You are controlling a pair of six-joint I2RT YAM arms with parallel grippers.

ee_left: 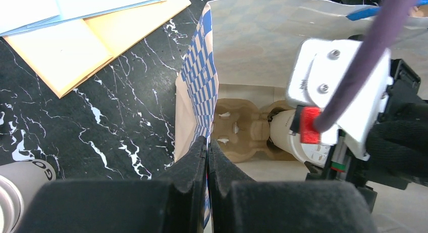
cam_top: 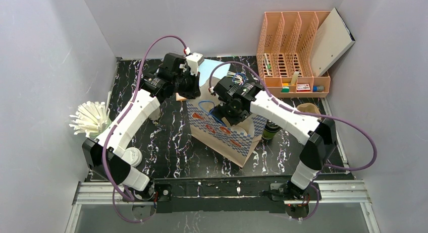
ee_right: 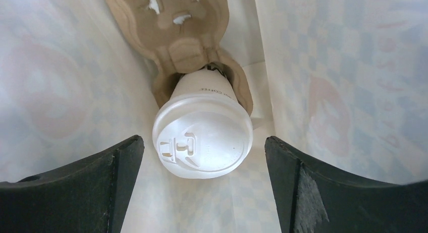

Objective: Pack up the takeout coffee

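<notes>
While left hand pinches bag | cup reads "COFFEE" | right hand wide

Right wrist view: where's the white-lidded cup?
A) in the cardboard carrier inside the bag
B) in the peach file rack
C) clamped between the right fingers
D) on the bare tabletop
A: the lidded cup sits in a socket of the cardboard carrier at the bottom of the paper bag, and the right gripper is open, clear of it on both sides.

Pale walls enclose a black, white-veined table on three sides, with a peach file rack at upper right and a metal rail along the bottom.
</notes>
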